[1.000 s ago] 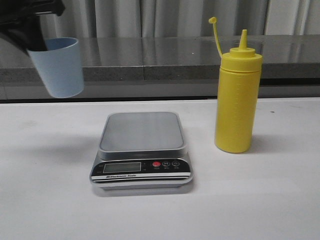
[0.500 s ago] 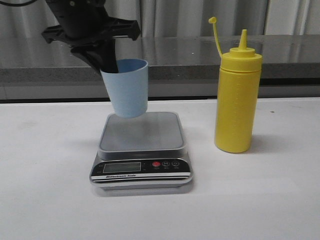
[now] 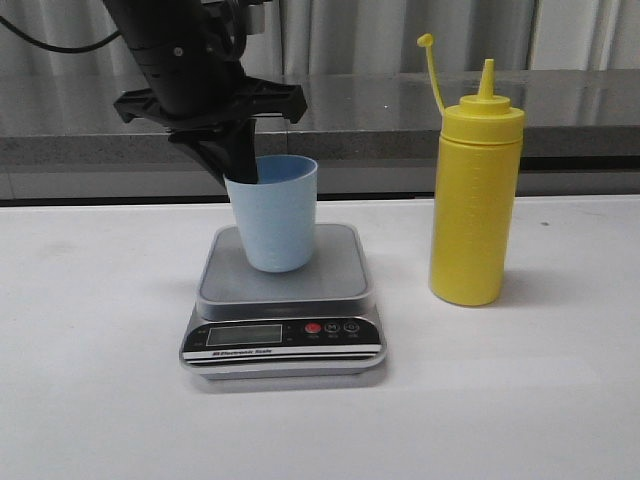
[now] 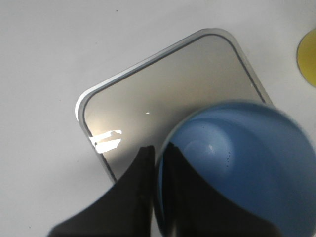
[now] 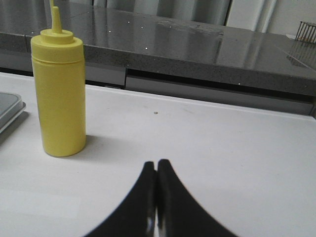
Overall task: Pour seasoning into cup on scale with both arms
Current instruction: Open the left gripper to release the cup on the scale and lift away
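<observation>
The scale (image 3: 283, 305) sits on the white table (image 3: 90, 400) and serves as the reference. Its black front panel with LCD display (image 3: 243, 336) and red button (image 3: 313, 328) faces the front camera, on the near edge of the unit.

Behind the panel is the silver-grey platform. The cup (image 3: 276, 212) stands upright over the platform, toward its rear half; the front view does not settle whether its base touches the surface. The opening faces upward and the wrist view shows a bare blue interior (image 4: 237, 168).

The left gripper (image 3: 240, 160) reaches down from above the scale and clamps the rim of the cup on its left side, one finger (image 4: 177, 197) inside the wall and one outside.

The seasoning bottle (image 3: 474, 195) stands upright on the table to the right of the scale, apart from it, its cap (image 3: 425, 41) off the nozzle and raised on the tether.

The right gripper (image 5: 156, 197) is farther right of the bottle, fingers pressed together, holding nothing.

Beyond the scale runs a dark grey counter (image 3: 380, 110).
</observation>
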Tool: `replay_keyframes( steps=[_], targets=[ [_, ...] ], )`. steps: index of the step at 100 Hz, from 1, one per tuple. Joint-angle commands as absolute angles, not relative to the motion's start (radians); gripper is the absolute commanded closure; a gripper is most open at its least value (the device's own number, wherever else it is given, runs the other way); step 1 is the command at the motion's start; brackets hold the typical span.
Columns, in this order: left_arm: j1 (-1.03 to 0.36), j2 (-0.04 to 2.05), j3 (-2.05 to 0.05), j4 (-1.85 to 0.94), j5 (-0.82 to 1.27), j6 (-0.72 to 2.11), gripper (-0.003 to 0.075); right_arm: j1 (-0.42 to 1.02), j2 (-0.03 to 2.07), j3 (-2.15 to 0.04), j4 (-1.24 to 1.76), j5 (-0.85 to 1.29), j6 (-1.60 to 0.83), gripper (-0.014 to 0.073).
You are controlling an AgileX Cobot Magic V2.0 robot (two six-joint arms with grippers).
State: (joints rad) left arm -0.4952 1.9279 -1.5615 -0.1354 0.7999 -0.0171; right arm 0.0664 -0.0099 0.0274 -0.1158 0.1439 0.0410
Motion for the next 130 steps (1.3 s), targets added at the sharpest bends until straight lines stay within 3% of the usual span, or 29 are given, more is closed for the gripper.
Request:
replay_keyframes(
  steps=[1, 96, 108, 130],
  targets=[
    [-0.505, 1.872, -1.594, -0.15, 0.763, -0.016, 0.0738, 0.062, -0.026, 0.029, -0.116, 0.065, 0.031, 0.0714],
    [-0.505, 1.872, -1.594, -0.15, 0.763, -0.014, 0.0726, 0.062, -0.026, 0.029, -0.116, 0.065, 0.031, 0.0714],
    [-0.505, 1.872, -1.594, -0.15, 0.762, -0.014, 0.0622, 0.062, -0.026, 0.029, -0.116, 0.065, 0.031, 0.0714],
    [-0.505, 1.872, -1.594, -0.15, 0.762, -0.014, 0.0269, 0.062, -0.026, 0.029, -0.116, 0.065, 0.031, 0.0714]
  ],
)
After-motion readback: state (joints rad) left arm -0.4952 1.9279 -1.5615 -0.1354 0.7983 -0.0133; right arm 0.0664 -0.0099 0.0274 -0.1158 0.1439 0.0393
